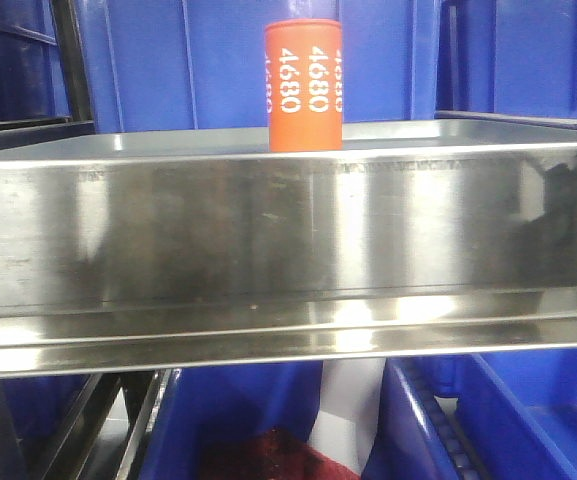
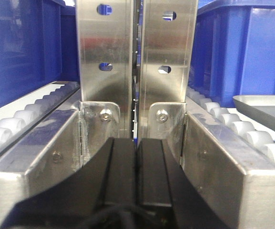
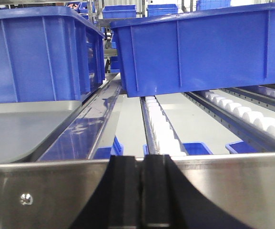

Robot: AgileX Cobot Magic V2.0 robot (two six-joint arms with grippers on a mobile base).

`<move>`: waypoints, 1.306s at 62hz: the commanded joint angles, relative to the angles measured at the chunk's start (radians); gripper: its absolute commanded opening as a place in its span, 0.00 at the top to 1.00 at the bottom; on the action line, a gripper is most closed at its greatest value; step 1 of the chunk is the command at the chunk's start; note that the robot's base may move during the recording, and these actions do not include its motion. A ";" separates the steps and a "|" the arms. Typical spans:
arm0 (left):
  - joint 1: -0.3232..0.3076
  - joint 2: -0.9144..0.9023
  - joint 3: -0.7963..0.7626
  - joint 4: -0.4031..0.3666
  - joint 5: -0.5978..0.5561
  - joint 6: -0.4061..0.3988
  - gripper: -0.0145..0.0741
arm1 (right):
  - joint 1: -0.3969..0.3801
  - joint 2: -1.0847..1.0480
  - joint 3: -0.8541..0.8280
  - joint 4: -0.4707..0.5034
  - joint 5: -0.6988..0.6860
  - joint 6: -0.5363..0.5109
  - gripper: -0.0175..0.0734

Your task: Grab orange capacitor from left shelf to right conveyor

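Filling the front view, a wide steel shelf [image 1: 288, 230] with a tall shiny lip, probably there to stop stock sliding off. Behind and below it, blue bins [image 1: 168, 70]. Upright on the shelf just behind that lip, an orange can [image 1: 303, 85], set on its flat end so as not to roll, with "4680" printed down the side. Out of sight of both hands, so no telling how near to either; not yet grasped. No conveyor belt to be seen in any view.

Left hand [image 2: 137, 176]: pressed shut and empty. Straight ahead of its tips, two steel posts [image 2: 106, 52]. To either side, roller tracks [image 2: 242, 129], probably for bins to glide on. Ahead and off to its right, a grey tray [image 2: 266, 107].

Right hand [image 3: 142, 191]: likewise closed on nothing, with a steel rail [image 3: 232, 186] crossing just beyond its tips.

Needs opening before any grasp, most likely the left hand, given a shelf on that side.
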 commanded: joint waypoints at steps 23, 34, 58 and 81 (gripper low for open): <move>-0.002 -0.007 0.022 -0.002 -0.091 -0.007 0.98 | 0.000 -0.020 -0.021 0.000 -0.097 -0.007 0.75; -0.002 -0.007 0.022 -0.002 -0.091 -0.007 0.98 | 0.000 -0.020 -0.021 0.000 -0.165 -0.007 0.75; -0.002 -0.007 0.022 -0.002 -0.091 -0.007 0.98 | 0.000 -0.019 -0.144 0.019 -0.361 0.068 0.75; -0.002 -0.007 0.022 -0.002 -0.091 -0.007 0.98 | 0.004 0.305 -0.746 0.034 0.167 0.067 0.41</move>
